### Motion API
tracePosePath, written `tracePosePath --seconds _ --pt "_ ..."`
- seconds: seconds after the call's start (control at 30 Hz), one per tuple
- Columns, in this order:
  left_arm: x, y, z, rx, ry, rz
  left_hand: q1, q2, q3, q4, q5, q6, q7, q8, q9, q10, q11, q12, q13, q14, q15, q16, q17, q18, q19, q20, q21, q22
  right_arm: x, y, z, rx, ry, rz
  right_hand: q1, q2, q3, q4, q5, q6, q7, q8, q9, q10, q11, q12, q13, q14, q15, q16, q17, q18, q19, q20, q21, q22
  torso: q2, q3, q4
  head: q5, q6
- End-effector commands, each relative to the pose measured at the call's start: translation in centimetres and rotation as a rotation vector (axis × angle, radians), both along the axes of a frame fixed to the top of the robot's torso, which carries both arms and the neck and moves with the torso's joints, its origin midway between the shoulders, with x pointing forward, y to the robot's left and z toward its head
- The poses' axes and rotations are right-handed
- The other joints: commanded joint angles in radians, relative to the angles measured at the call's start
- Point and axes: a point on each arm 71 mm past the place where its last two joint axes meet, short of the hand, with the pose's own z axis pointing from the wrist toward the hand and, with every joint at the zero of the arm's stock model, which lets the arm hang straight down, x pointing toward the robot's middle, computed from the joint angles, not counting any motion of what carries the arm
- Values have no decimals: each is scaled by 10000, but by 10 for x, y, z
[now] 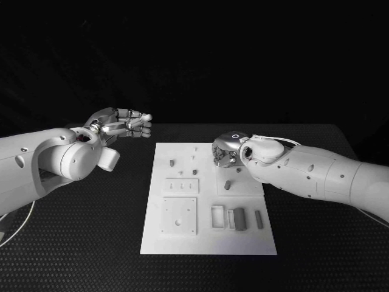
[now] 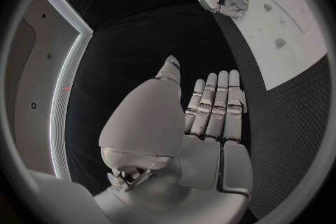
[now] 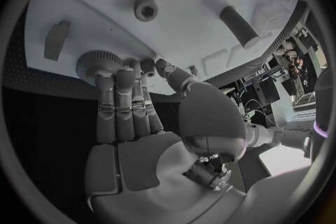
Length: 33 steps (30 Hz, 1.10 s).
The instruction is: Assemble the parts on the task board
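The white task board [image 1: 208, 234] lies in the middle of the black table. My right hand [image 1: 225, 152] is low over its far right part. In the right wrist view its fingertips [image 3: 115, 74] touch a grey gear [image 3: 94, 61] that lies near the board's edge, and the thumb sits beside them; nothing is pinched. A round socket part [image 3: 145, 9], a dark peg [image 3: 238, 25] and a wedge piece [image 3: 56, 39] sit close by. My left hand [image 1: 120, 125] hovers above the table left of the board's far end, fingers straight and holding nothing.
Small pegs [image 1: 171, 162] stand on the board's far half. A square plate [image 1: 179, 215], a white frame [image 1: 217, 216] and grey blocks [image 1: 239, 219] lie on its near half. Black table surrounds the board.
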Motion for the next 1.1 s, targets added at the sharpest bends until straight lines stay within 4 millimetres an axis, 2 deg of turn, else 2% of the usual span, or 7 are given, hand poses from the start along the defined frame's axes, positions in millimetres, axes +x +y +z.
tracePosePath --seconds 0.03,0.47,0.5,0.53,0.57,0.8,1.1 --pt "0 -3 1 -34 -55 -204 -39 -46 -58 -10 -41 80 349 -40 -17 -46 15 -30 -11 64 18 -33 12 131 74 -24 -46 -15 -4 4 -8 -186 396 162 -97 19 -6 57 -30 -75 8 -66 12 -73 -6 34 10 -43 0 53 -16 998 -25 -27 38 168 1 -2 -11 -26 -9" --pt "0 -3 1 -38 -55 -214 -44 -47 -59 -9 -43 81 350 -41 -17 -46 15 -31 -11 64 18 -34 12 131 75 -24 -47 -15 -5 6 -10 -454 361 209 -96 23 -2 61 -30 -74 8 -66 14 -73 -7 34 15 -43 -1 54 -17 998 -25 -28 39 168 -2 2 5 -39 -29" --pt "0 -3 1 -38 -53 -216 -44 -47 -59 -10 -44 81 349 -41 -17 -46 15 -32 -11 65 18 -35 12 131 75 -24 -47 -15 -5 6 -11 -500 342 215 -5 79 40 7 -31 -35 -9 -42 26 -30 -29 58 31 -36 -7 60 -15 998 -22 -41 44 171 0 3 6 -40 -31" --pt "0 -3 1 -38 -54 -214 -43 -45 -59 -11 -45 82 349 -41 -17 -45 15 -32 -11 65 18 -35 13 131 76 -25 -47 -16 -5 7 -12 -543 345 226 750 592 379 -454 -46 295 -154 156 134 320 -184 256 175 23 -87 112 -1 998 5 -142 94 201 0 4 5 -39 -33" --pt "0 -3 1 -38 -55 -214 -43 -44 -58 -12 -45 83 349 -41 -17 -44 14 -32 -11 65 18 -36 13 131 76 -25 -48 -16 -5 7 -13 -568 353 229 748 685 347 -489 -52 304 -163 156 147 317 -152 253 214 27 -132 117 -7 998 6 -125 114 207 0 4 6 -39 -36" --pt "0 -2 1 -40 -57 -211 -42 -42 -57 -14 -47 86 347 -42 -17 -42 14 -34 -11 67 17 -38 14 132 77 -27 -50 -17 -8 10 -14 -558 187 327 808 827 220 -504 -40 597 -289 264 283 538 -247 345 532 67 -219 148 -51 998 -21 -93 199 204 1 10 -10 -26 -52" --pt "0 -3 1 -26 -64 -222 -40 -38 -56 -16 -48 91 346 -43 -17 -37 13 -37 -11 69 16 -41 16 133 80 -29 -53 -18 -8 11 -12 -390 -173 336 1112 1037 253 -528 -33 943 -432 366 465 808 -392 434 901 227 -357 256 -66 998 76 -177 358 207 -6 5 -6 -35 -50"
